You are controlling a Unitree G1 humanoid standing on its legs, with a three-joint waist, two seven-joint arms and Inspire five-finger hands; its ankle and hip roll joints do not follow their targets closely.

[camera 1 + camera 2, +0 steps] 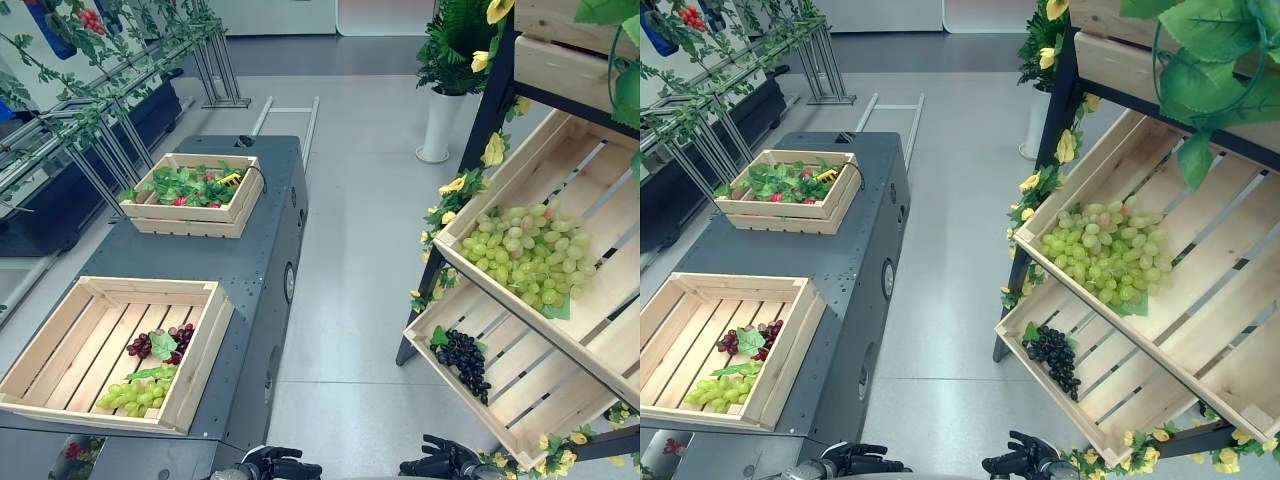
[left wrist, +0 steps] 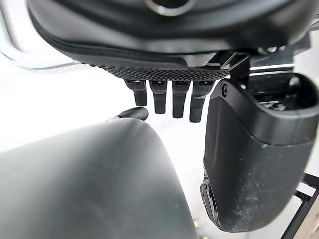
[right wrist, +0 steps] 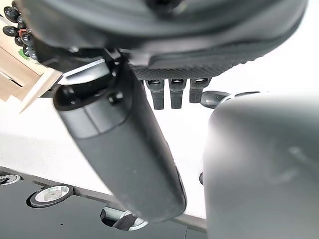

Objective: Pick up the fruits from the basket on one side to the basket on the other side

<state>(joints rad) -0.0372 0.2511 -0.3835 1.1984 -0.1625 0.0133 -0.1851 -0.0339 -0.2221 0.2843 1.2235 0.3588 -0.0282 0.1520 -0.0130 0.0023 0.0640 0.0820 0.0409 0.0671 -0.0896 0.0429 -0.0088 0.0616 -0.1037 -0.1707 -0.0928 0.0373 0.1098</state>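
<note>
Both hands (image 1: 270, 463) (image 1: 445, 462) relaxed, empty.

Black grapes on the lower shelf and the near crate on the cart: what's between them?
Bare grey floor separates the black grapes from the near crate, beyond the cart's edge; the left eye view shows it.

Dark counter (image 1: 262, 215), left of frame, carrying two wooden crates.
Near crate (image 1: 205, 335) lower left; far crate (image 1: 236, 205) upper left; well apart.
</note>
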